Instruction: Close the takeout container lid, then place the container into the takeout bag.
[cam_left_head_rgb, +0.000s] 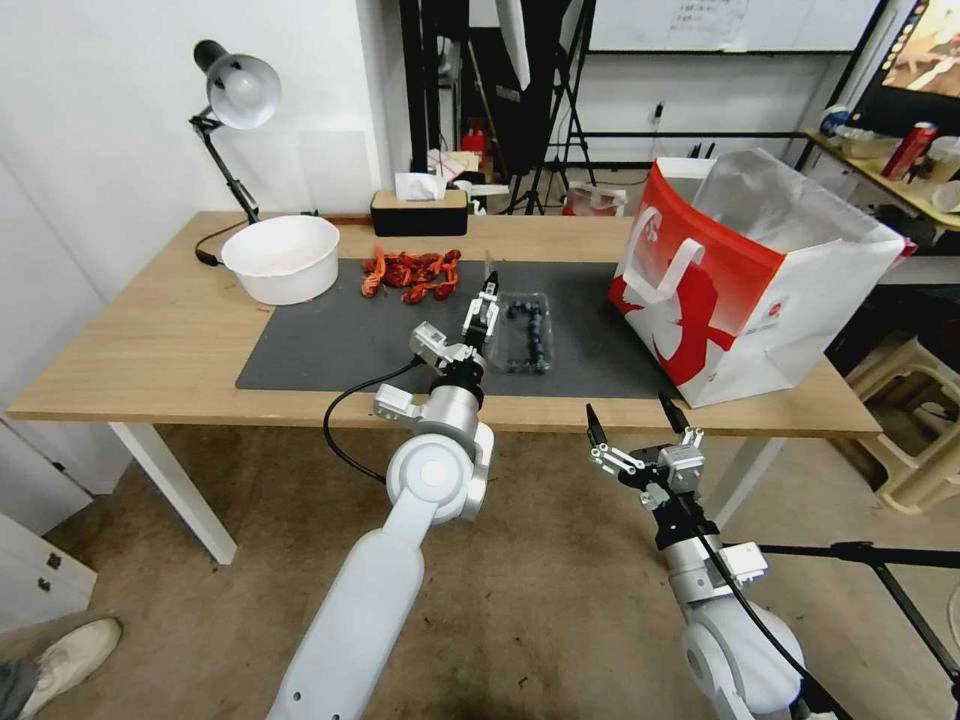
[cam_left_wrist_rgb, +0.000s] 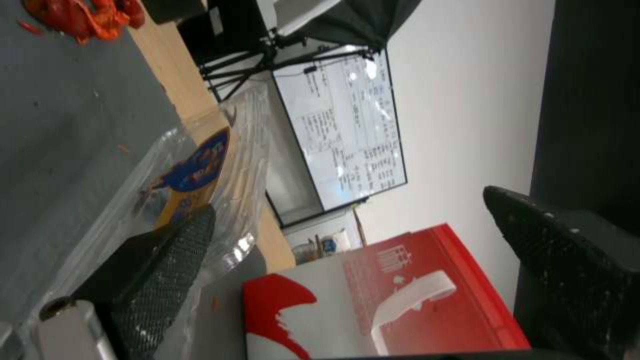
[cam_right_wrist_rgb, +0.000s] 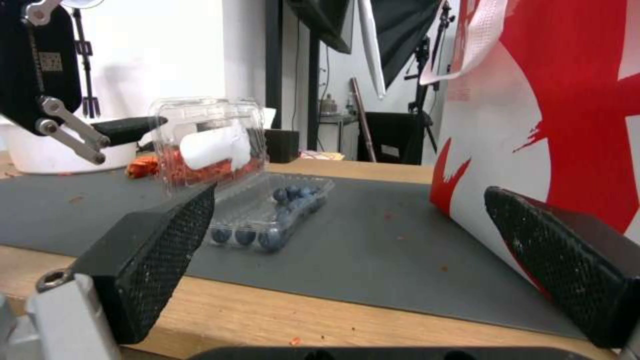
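- lengthwise, the takeout container (cam_left_head_rgb: 527, 335) runs from the near worktop (cam_left_head_rgb: 150, 340) edge to the far one on the dark mat (cam_left_head_rgb: 340, 340), left of the takeout bag (cam_left_head_rgb: 745, 285).
- its lid (cam_right_wrist_rgb: 210, 142) stands upright.
- left gripper (cam_left_head_rgb: 486, 297), fingers apart, is at the lid.
- right gripper (cam_left_head_rgb: 632, 418) hangs spread wide before the worktop.

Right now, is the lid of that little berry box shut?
No, the lid stands upright, hinged open above the takeout container and its berries.
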